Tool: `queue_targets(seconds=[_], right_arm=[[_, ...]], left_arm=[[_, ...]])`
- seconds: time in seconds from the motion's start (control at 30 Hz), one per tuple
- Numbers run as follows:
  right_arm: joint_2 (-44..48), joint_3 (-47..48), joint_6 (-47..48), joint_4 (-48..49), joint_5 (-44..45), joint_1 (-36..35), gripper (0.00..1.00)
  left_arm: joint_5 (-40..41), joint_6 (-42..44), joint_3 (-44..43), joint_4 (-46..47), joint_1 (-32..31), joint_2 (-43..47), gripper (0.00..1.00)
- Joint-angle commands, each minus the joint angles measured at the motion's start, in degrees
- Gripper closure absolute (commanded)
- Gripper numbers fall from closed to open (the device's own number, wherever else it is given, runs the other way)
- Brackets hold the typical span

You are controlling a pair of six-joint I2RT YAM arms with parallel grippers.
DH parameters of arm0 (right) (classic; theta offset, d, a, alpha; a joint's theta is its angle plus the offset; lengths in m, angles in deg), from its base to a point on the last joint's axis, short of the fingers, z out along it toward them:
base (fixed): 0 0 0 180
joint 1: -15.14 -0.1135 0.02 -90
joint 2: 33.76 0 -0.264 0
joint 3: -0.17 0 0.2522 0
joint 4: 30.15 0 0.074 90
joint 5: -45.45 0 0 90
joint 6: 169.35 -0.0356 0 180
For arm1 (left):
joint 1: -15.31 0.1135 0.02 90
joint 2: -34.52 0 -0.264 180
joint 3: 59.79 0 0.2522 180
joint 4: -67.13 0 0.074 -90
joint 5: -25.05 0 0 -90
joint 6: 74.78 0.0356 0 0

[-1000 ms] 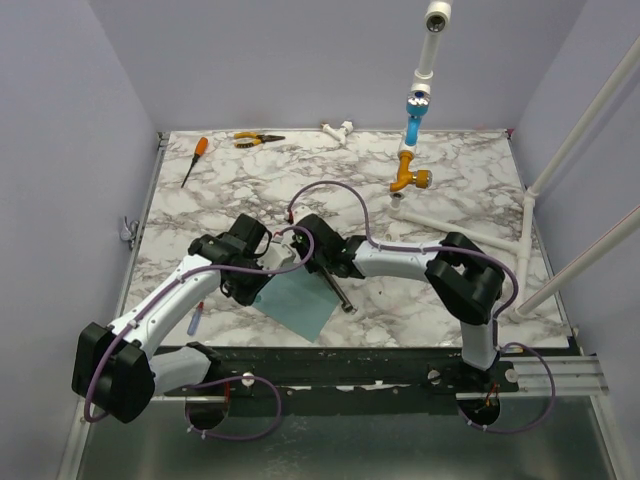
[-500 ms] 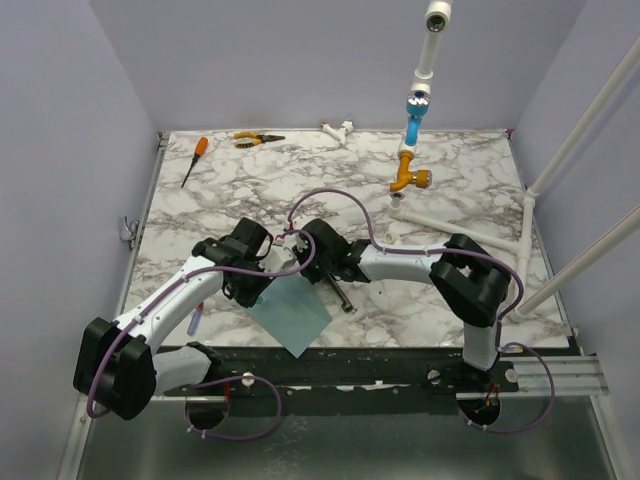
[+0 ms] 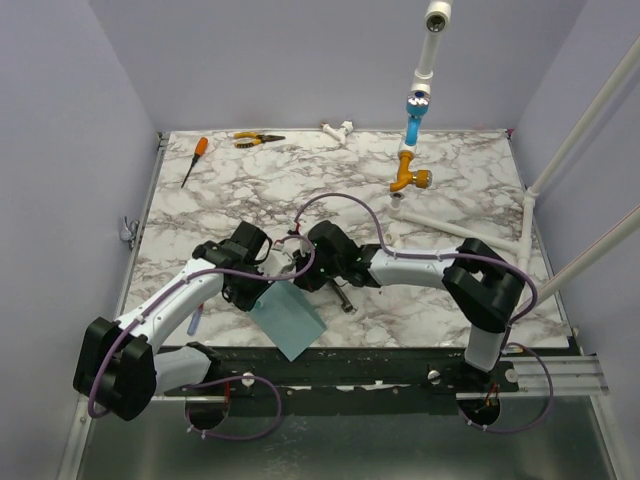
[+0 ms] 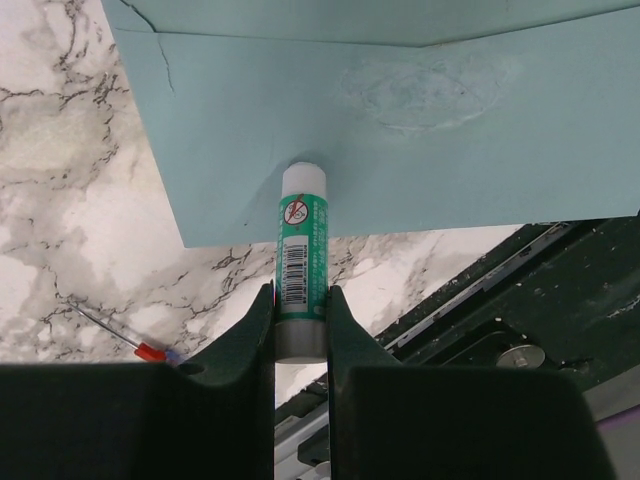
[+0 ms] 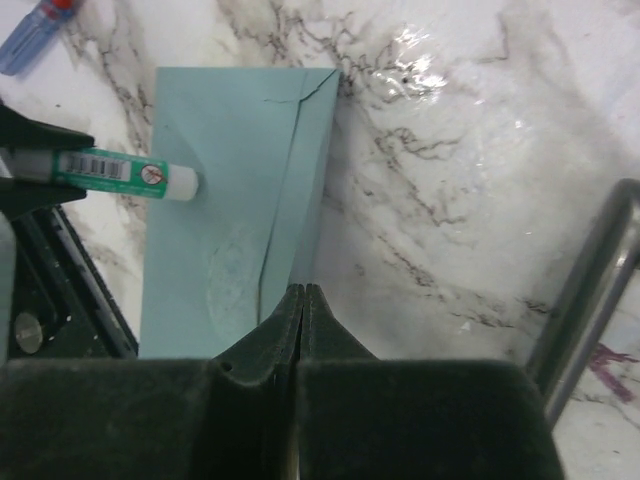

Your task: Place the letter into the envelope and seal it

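Teal paper: the envelope (image 3: 290,318) hangs tilted from the right gripper at the marble table's near edge, one corner overhanging the dark frame below. A faint glue patch (image 4: 430,88) shows on its body just under the flap crease.

The left gripper (image 4: 302,300) is closed narrowly around a green glue stick (image 4: 303,245), whose white tip touches the paper. The right gripper (image 5: 302,292) is closed completely and holds the paper, its tips at the flap's edge.

Step judged: folding the flap over to seal, glue already applied. Recommended:
- Keep the paper pinched in the right tips so it cannot slide.
- Press the flap down in short, light strokes along the glued band.
- Stay clear of the small crack near the corner.

Not verifiable:
- The letter is nowhere visible and is presumably inside.
- Whether the flap lies flat or lifted.
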Motion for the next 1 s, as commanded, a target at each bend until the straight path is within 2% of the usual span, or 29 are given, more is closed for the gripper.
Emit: queue_targets(seconds=[0.0, 0.2, 0.37, 0.63, 0.97], right_arm=[[-1.0, -1.7, -3.3, 3.3, -5.8, -0.8, 0.99], [-2.4, 0.0, -1.4, 3.1, -6.6, -3.8, 0.99], [-1.6, -2.7, -2.5, 7.8, -9.0, -4.9, 0.99], [-8.5, -1.5, -2.9, 8.7, -10.4, -6.3, 0.99], [-10.2, -2.0, -0.8, 12.6, -10.4, -7.9, 0.99]], left_arm=[[0.1, 1.0, 1.1, 0.1, 0.6, 0.4, 1.0], [-0.4, 0.8, 1.6, 0.2, 1.1, 0.4, 1.0], [-0.8, 0.3, 2.4, 1.4, 1.4, -0.1, 1.0], [-1.6, 0.3, 1.5, 1.7, 2.1, -0.6, 1.0], [-2.7, 0.2, 2.3, 2.4, 3.0, -1.4, 1.0]])
